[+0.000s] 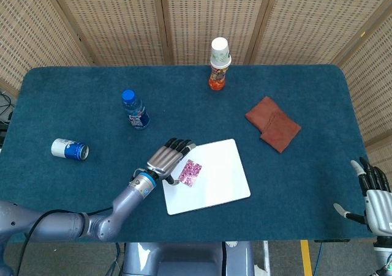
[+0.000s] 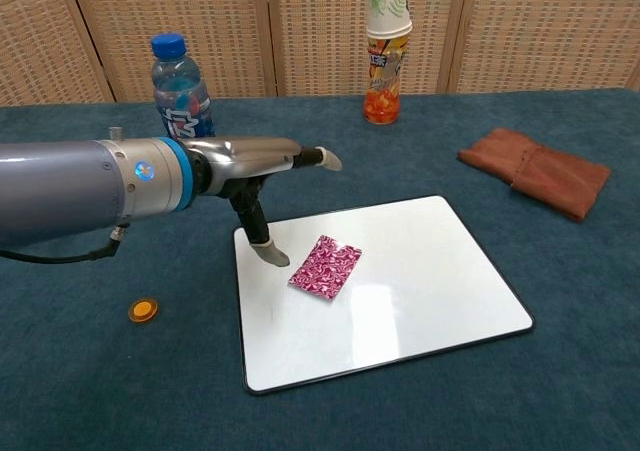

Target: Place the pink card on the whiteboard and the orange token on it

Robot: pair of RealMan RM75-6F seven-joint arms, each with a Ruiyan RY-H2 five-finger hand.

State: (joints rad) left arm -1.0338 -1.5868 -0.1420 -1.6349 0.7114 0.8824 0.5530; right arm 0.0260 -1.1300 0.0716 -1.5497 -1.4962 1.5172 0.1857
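A: Where does the pink card (image 2: 325,267) lie?
B: Flat on the whiteboard (image 2: 420,271), in its left part, tilted with respect to the board's edges. In the head view it shows at (image 1: 190,172) on the board (image 1: 214,178).

A: And the left hand (image 2: 262,166)?
B: It hangs above the board's left edge with the fingers spread and nothing between them. One fingertip (image 2: 327,159) points toward the far side; the thumb points down beside the card, apart from it. The head view shows the same hand (image 1: 166,158) just left of the card.

A: The orange token (image 2: 143,310)?
B: On the blue cloth of the table (image 2: 120,391), well to the left of the whiteboard and off it. In the head view the arm hides it.

A: The right hand (image 1: 375,197)?
B: At the right edge of the head view, past the table's corner, fingers apart and holding nothing.

A: Other items?
B: A water bottle (image 2: 181,96) with a blue cap, far left; a blue can (image 1: 69,149) lying on its side; an orange drink bottle (image 2: 382,76) capped with a paper cup (image 2: 386,2); a folded brown cloth (image 2: 535,171) at right.
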